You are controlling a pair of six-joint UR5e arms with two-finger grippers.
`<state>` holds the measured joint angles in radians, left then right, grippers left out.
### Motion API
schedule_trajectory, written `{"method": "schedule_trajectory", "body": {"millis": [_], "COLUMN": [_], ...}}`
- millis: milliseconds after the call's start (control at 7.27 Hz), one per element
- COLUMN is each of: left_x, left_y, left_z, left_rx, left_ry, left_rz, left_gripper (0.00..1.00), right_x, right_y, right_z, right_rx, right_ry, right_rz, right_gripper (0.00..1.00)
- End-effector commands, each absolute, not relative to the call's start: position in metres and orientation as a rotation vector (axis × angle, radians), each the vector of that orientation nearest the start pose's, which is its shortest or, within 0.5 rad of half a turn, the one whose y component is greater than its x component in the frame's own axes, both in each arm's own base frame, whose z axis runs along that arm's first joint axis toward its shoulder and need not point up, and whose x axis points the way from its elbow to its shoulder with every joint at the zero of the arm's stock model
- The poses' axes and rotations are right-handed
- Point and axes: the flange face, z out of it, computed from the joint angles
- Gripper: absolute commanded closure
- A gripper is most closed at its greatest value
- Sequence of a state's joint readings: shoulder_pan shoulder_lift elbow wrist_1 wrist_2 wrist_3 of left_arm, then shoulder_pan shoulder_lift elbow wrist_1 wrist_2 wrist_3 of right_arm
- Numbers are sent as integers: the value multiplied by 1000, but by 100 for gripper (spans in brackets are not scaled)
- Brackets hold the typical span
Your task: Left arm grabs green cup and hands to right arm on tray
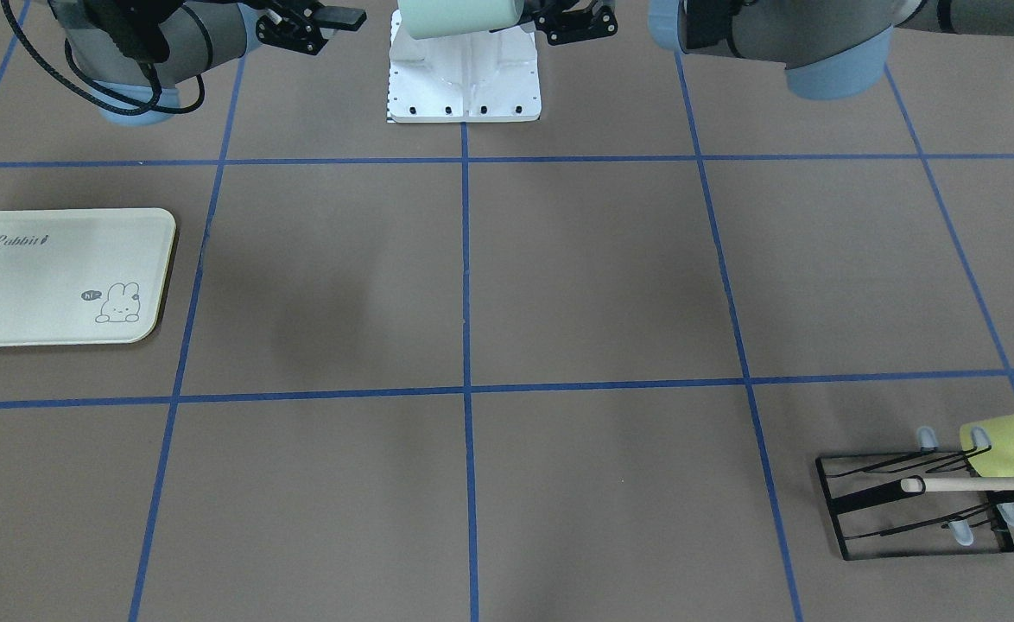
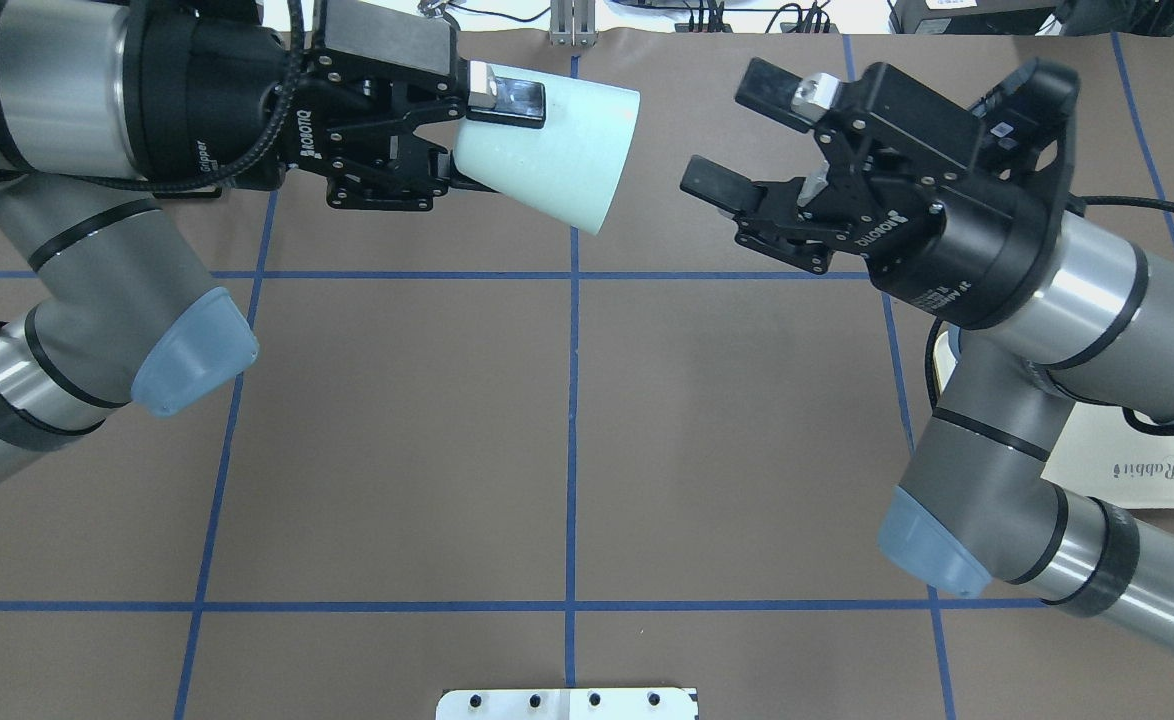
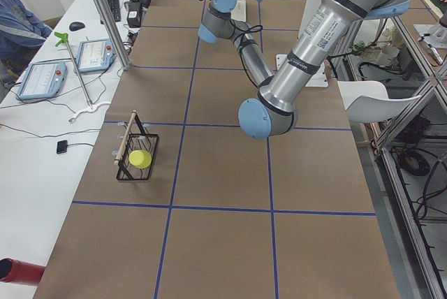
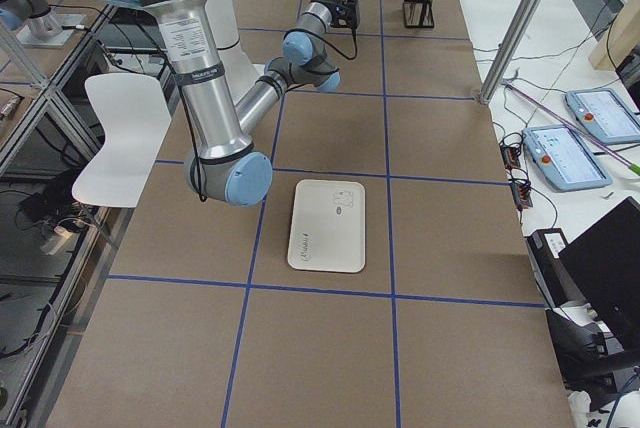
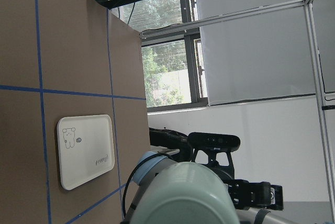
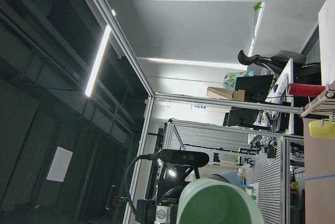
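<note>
Left claw (image 2: 487, 140): in the upper left of the overhead view, it grips the green cup (image 2: 557, 150) at its narrow end, one finger (image 2: 507, 97) lying on the outer wall.
Green cup: it is in the air above the bench (image 2: 397, 430), lying on its side, at the upper centre of the overhead view; the wide mouth points to the right claw (image 2: 737, 135).
Right claw: in the upper right of the overhead view, with the fingers wide apart and nothing between them; it is near the mouth of the cup but does not touch it.
Tray (image 1: 58, 276): flat on the bench at the left edge of the front-facing view, well apart from the cup; in the overhead view the right arm (image 2: 1007, 460) covers it partly.
Yellow-green cup (image 1: 1010, 443): on a black wire rack (image 1: 913, 510) in the lower right of the front-facing view.
</note>
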<state>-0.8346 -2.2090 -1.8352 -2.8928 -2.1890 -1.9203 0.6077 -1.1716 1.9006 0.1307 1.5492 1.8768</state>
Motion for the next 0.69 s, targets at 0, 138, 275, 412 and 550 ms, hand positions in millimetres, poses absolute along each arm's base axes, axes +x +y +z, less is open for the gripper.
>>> {"method": "schedule_trajectory", "body": {"millis": [0,138,275,412,550], "left_x": [281,282,282,282,282], "left_y": [-423,-424,-424,-424,-423], "left_z": [69,69,69,70,69], "left_rx": [182,183,183,184,182], "left_ry": [2076,2074,2074,2073,2075], "left_rz": [-24,-24,-24,-24,-24], "left_gripper": [94,94,94,94,94], "right_x": [-302,-308,-312,-311,-312], "right_y": [-365,-365,-364,-364,-363], "right_z": [136,128,120,119,117], "right_rx": [390,395,390,391,393], "right_ry": [-2435,-2421,-2417,-2419,-2423], "right_rz": [440,457,453,454,464], "right_gripper": [1,2,3,7,15]}}
